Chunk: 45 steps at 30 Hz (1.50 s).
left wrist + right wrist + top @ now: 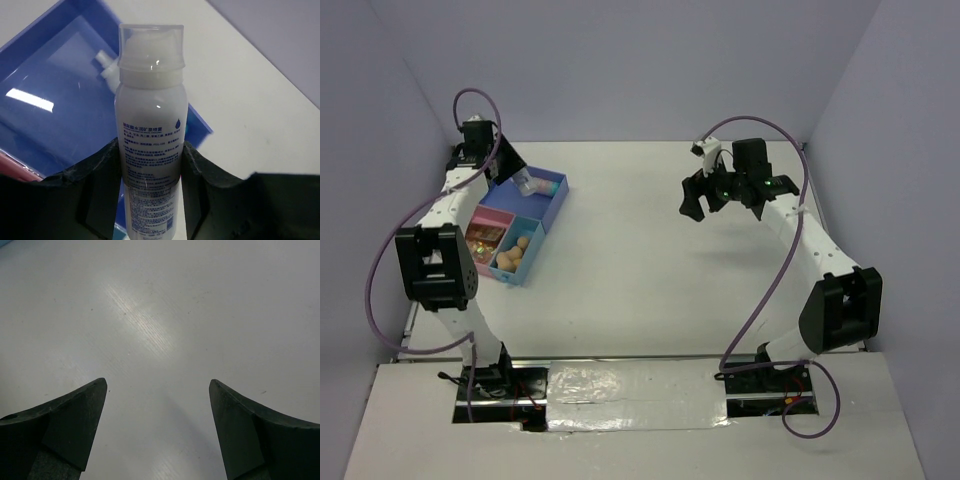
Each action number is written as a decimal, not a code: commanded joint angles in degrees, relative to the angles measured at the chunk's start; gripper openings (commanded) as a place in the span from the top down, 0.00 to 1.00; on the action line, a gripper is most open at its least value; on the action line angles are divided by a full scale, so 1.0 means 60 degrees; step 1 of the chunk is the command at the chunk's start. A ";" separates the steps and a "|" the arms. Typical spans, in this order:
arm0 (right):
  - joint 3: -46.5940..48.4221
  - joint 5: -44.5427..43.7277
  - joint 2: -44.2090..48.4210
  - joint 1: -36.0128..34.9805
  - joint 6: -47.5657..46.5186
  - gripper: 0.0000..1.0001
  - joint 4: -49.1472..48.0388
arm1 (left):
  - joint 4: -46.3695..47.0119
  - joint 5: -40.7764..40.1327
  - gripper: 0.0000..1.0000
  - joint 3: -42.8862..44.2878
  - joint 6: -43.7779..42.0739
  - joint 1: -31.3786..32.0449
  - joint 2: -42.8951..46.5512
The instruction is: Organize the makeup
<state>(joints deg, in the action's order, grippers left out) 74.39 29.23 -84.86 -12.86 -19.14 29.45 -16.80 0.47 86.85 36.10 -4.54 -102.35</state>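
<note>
Left end effector [150, 147] clamps the white spray bottle [151, 100] over the blue tray compartment [50, 100]. Right end effector [158, 385] hangs with fingers apart above the counter [160, 300].

The small white plastic bottle [150, 165] is smooth and glossy; its cap [151, 37] is translucent plastic. The blue plastic tray [45, 125] is shiny, mirroring a light. The white worktop [160, 315] looks matt, finely streaked. The right end effector [158, 385] is matt black.
</note>
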 commanded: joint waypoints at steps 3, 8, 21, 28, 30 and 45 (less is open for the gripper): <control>-0.0094 -0.0097 0.0388 0.0078 0.0172 0.11 -0.0485 | -0.0396 -0.1264 0.99 0.1052 0.2478 -0.0065 -0.1003; -0.0240 0.0093 0.0447 0.0108 0.0157 0.11 -0.0471 | 0.0061 -0.1674 0.88 0.1169 0.3329 -0.0079 -0.1472; -0.0167 0.0211 0.0433 0.0283 0.0069 0.07 -0.0353 | -0.0159 -0.1954 0.21 0.0833 0.3271 -0.0167 -0.1737; -0.0064 0.0167 0.0417 0.0313 0.0084 0.07 -0.0294 | 0.0089 -0.1514 0.15 0.0585 0.2585 -0.0269 -0.1270; -0.0108 0.0138 0.0505 0.0342 0.0084 0.06 -0.0338 | 0.0264 -0.1281 0.14 0.0453 0.2233 -0.0269 -0.1035; 0.0960 -0.0011 0.1238 0.1995 0.0976 0.00 -0.0031 | 0.5421 0.4403 0.01 -0.5098 -0.1152 0.0126 0.4531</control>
<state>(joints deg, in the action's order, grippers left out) 76.38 28.05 -79.66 -4.10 -16.34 29.69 6.83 18.35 59.42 34.11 -4.43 -78.98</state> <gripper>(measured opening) 0.994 0.993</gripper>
